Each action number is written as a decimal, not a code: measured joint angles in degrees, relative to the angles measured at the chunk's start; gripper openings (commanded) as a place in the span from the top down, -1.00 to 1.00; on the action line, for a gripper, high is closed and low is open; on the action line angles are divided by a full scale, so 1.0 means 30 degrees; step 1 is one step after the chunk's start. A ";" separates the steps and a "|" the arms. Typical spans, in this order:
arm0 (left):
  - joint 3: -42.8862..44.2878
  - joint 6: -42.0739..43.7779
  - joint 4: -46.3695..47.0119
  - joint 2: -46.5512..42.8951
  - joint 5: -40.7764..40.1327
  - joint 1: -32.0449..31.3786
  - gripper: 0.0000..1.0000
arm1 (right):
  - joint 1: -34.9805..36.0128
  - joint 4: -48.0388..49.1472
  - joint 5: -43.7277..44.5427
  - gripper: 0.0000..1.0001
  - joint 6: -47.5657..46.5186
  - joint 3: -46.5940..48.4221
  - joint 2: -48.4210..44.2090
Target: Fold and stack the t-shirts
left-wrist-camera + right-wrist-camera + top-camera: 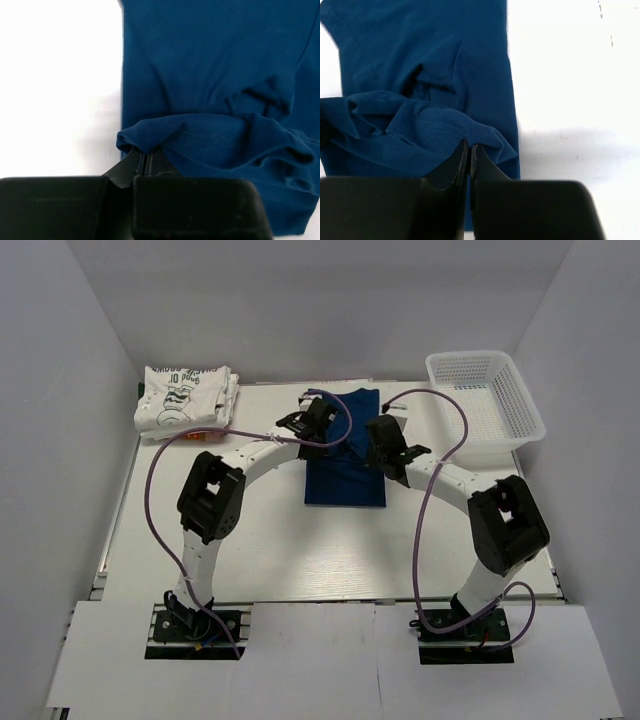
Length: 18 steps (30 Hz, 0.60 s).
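The left gripper and right gripper each pinch tight on an edge of the blue shirt, which lies left of the basket. If the cloth slips out or one side pulls harder, the fold may go crooked. The white shirts sit far left of the basket. Nothing shows inside it.

soft matt cloth navy t-shirt

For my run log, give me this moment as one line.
step: folding navy t-shirt | left gripper: shut on hem | right gripper: shut on hem | white t-shirts: stacked far left | basket: far right
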 measured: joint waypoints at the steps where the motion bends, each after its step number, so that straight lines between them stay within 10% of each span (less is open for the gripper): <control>1: 0.0328 0.0175 0.0175 0.0350 0.0182 0.0117 1.00 | -0.0197 0.0007 -0.0109 1.00 -0.0029 0.0299 0.0364; 6: 0.0488 0.0947 0.0889 0.1158 0.1311 0.0729 0.90 | -0.0801 -0.0153 -0.0678 1.00 -0.0080 0.1683 0.1960; 8: 0.0488 0.1362 0.1049 0.1239 0.1676 0.0954 -0.03 | -0.0940 -0.0233 -0.0940 0.39 -0.0095 0.2222 0.2484; 11: 0.0663 0.1851 0.1399 0.1304 0.2069 0.1253 -0.84 | -0.1093 -0.0401 -0.1078 -0.19 -0.0066 0.2856 0.3038; 13: 0.1275 0.2142 0.1399 0.1515 0.2222 0.1421 -0.99 | -0.1144 -0.0627 -0.1064 -0.81 -0.0095 0.3053 0.3104; 18: 0.2528 0.2601 0.1166 0.1617 0.2244 0.1756 -0.99 | -0.1137 -0.0619 -0.1319 -0.81 -0.0772 0.2958 0.2674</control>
